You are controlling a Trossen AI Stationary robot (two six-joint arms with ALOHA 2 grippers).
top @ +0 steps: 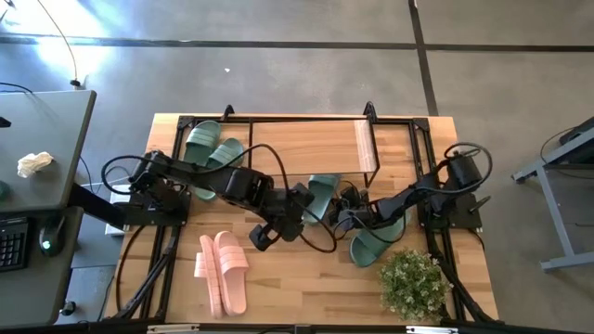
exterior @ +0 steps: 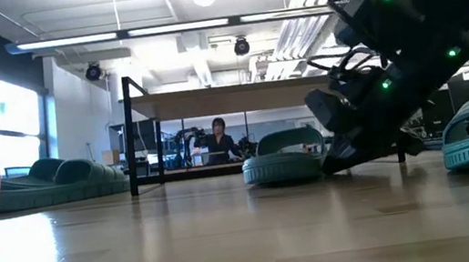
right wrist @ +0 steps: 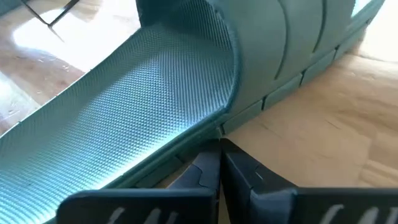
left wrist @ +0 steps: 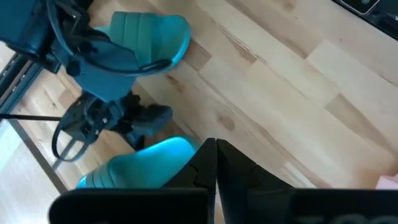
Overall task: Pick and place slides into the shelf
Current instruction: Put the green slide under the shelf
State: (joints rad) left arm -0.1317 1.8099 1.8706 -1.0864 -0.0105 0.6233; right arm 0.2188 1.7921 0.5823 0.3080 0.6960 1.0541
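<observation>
With both my right gripper (right wrist: pixel 219 163) and left gripper (left wrist: pixel 215 163) fully closed and empty, a green slide (right wrist: pixel 161 106) just ahead of my right fingertips risks being shoved toward the shelf (top: pixel 306 144), not grasped.

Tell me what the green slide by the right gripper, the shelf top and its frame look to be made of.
Green slide: looks like soft moulded rubber or foam, matte, with a fine ribbed footbed and grooved sole edge. Shelf top: pale wood planks, judging by visible grain and seams, satin finish. Its frame: thin black bars, probably painted metal, though the look alone leaves that open.
</observation>
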